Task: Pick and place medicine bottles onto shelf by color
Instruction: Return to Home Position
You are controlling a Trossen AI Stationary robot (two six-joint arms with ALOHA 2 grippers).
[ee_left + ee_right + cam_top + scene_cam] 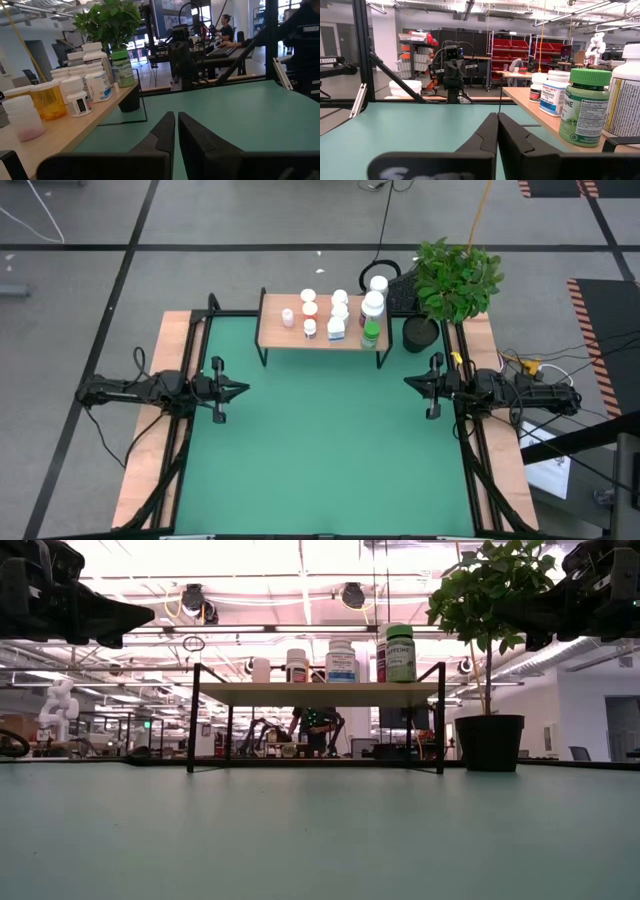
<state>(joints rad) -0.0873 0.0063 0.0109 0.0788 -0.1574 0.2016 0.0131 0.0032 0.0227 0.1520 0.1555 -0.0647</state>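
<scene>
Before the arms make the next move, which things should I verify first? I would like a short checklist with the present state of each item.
1. All medicine bottles are on the shelf, none on the green mat: ok.
2. Bottles stand upright: ok.
3. Left gripper is shut and empty, at the mat's left side, away from the shelf: ok.
4. Right gripper is shut and empty, at the mat's right side: ok.
5. Sorting by colour, with the pink bottle at one end and the green bottle near the plant pot: full order cannot tell.
</scene>
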